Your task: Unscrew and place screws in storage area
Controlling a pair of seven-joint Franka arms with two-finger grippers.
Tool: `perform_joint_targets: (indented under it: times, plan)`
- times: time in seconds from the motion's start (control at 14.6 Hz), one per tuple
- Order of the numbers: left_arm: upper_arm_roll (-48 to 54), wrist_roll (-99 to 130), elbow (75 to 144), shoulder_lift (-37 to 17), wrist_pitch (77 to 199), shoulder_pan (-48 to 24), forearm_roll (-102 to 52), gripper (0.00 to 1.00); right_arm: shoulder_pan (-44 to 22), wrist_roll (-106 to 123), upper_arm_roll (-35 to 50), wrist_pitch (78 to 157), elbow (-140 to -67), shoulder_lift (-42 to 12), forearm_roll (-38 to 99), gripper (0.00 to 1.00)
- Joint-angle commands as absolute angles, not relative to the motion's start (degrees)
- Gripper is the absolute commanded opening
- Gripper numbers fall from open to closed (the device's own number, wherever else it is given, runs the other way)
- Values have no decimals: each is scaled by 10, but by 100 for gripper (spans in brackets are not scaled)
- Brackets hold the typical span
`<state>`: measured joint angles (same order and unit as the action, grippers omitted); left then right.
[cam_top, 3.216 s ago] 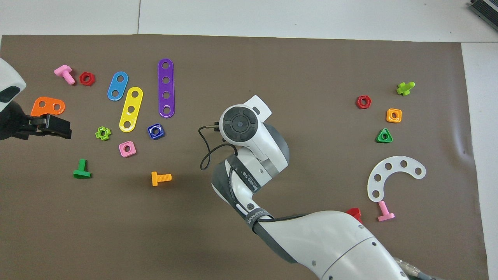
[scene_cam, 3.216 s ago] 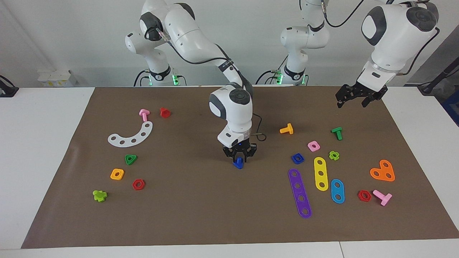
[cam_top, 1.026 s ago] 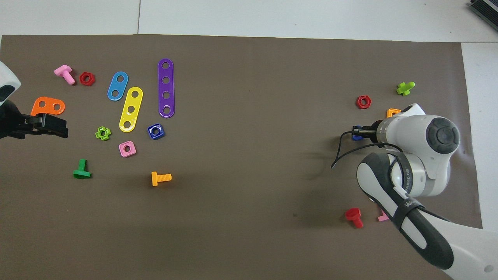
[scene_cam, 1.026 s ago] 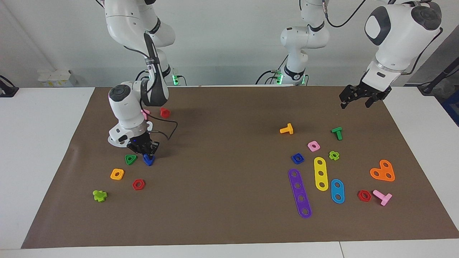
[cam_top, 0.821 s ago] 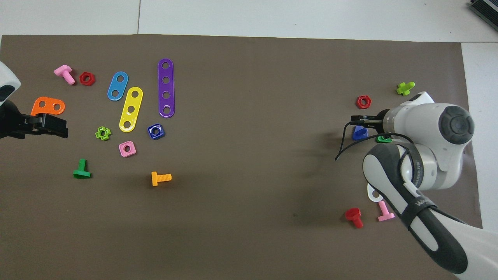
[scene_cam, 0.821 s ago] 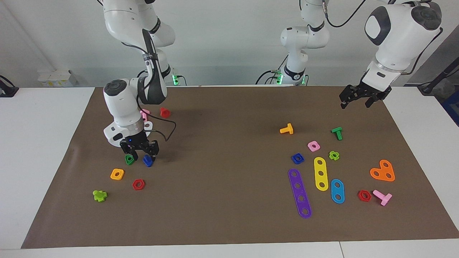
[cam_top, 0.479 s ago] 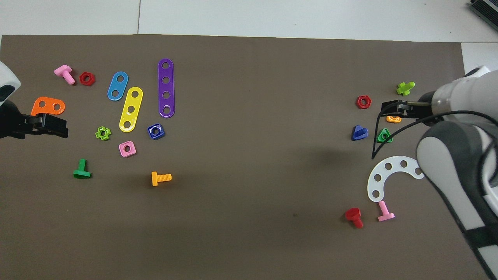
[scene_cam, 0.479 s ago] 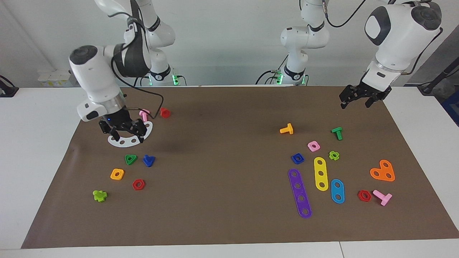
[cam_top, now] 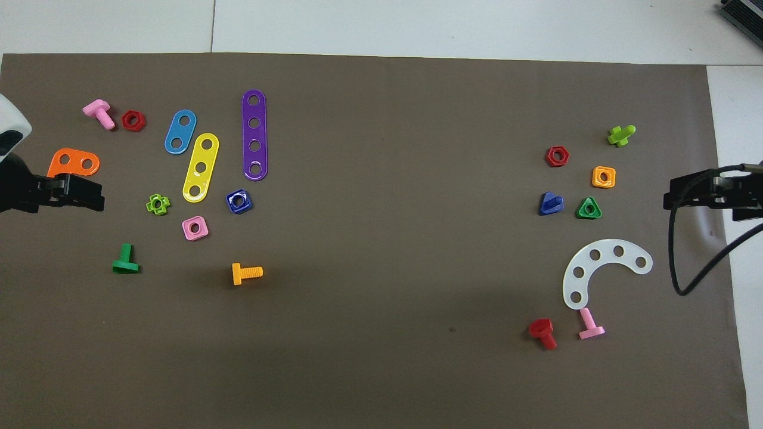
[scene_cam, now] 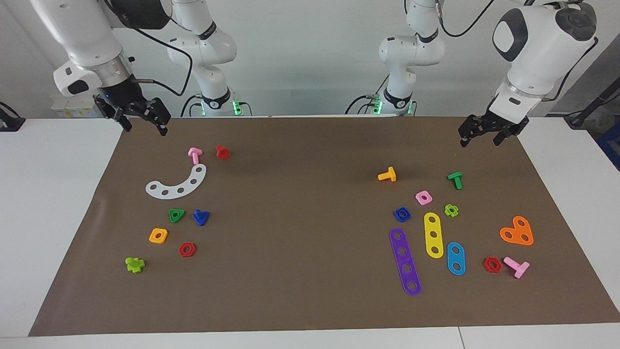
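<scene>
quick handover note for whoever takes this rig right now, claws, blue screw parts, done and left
Right claw: open, empty, raised over the mat's edge at its own end.
Left claw: open, empty, waiting above the mat's other end.
Dark-blue triangular-head plastic bolt: released, lying beside the green triangular nut at the right arm's end.
Dark-blue square plastic nut: at the left arm's end, beside the purple strip.
Done: bolt unscrewed and placed.
Left: apparently nothing.

bolt (scene_cam: 200, 217) beside triangular nut (scene_cam: 176, 215)

Bright, even overhead light; soft faint shadows on the brown mat (scene_cam: 310, 291); both views sharp.
</scene>
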<state>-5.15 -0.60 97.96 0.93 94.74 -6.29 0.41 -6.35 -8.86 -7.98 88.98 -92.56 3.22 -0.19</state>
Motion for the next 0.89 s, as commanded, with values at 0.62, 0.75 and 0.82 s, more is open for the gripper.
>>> perform_joint_targets:
  times: [0.62, 0.75, 0.82]
  plan:
    - [-47, -4, 994, 21, 958, -56, 6, 100, -62, -93, -71, 881, -922, 33, -6, 100]
    - [-47, -4, 994, 21, 958, -56, 6, 100, -56, -85, -68, 881, -922, 33, -6, 100]
    - [-47, -4, 994, 21, 958, -56, 6, 100, -49, -84, -66, 882, -922, 33, -6, 100]
